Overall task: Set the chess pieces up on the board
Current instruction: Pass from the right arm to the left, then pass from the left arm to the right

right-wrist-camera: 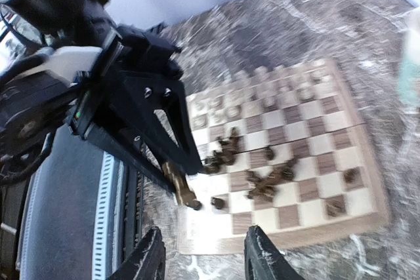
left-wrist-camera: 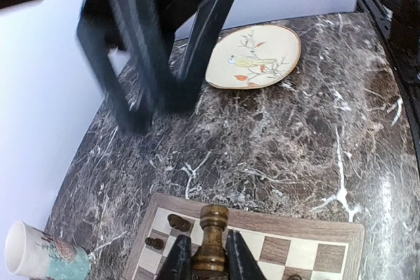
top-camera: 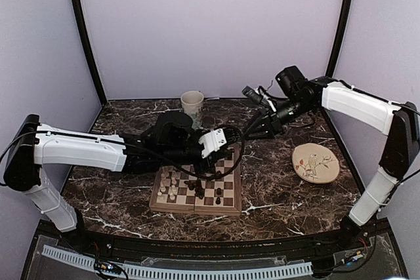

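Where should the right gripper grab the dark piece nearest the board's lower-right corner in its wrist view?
Grip the dark piece across its middle, coming straight down from above. It sits alone on its square, apart from the heap, so the open right gripper has bare board either side of it. Blur hides whether it stands upright.

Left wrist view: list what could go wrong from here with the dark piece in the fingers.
1. The dark piece sticks out past the tips of the left fingers; it may slip, or topple when set on the board.
2. Toppled dark pieces lie heaped mid-board; a low pass could scatter them.
3. The right fingers hang open close to the left ones; the arms might collide.
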Action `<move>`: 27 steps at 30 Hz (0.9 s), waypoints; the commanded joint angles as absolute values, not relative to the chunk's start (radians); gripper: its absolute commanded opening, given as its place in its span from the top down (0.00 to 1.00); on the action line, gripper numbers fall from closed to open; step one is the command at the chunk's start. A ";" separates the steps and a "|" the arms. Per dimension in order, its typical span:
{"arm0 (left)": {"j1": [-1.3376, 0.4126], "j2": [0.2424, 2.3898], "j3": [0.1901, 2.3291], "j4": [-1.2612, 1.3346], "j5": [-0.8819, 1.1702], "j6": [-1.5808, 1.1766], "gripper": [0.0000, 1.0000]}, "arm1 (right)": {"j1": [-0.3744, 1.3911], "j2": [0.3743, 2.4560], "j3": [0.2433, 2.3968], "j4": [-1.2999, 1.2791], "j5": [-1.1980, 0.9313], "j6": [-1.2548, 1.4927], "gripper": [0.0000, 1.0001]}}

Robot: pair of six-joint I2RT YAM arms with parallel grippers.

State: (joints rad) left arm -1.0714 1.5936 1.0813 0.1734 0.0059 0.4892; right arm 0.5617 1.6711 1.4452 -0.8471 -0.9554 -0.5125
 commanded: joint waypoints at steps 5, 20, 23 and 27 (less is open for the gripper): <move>-1.057 1.565 0.919 0.671 -0.010 0.097 0.95 | 0.445 1.514 1.261 -0.313 -1.140 0.056 0.52; -1.057 1.598 0.874 0.899 -0.056 0.041 0.93 | 0.558 1.573 1.208 -0.058 -1.180 0.421 0.51; -1.057 1.595 0.878 0.890 -0.049 0.044 0.93 | 0.565 1.581 1.210 -0.042 -1.184 0.434 0.54; -1.057 1.594 0.880 0.884 -0.049 0.047 0.93 | 0.571 1.588 1.214 -0.031 -1.194 0.448 0.59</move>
State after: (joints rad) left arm -1.0538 1.5959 0.8722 0.8513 -0.0479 0.0559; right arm 0.5632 1.5715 1.1938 -0.0891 -1.1728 0.4149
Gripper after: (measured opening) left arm 0.161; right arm 0.433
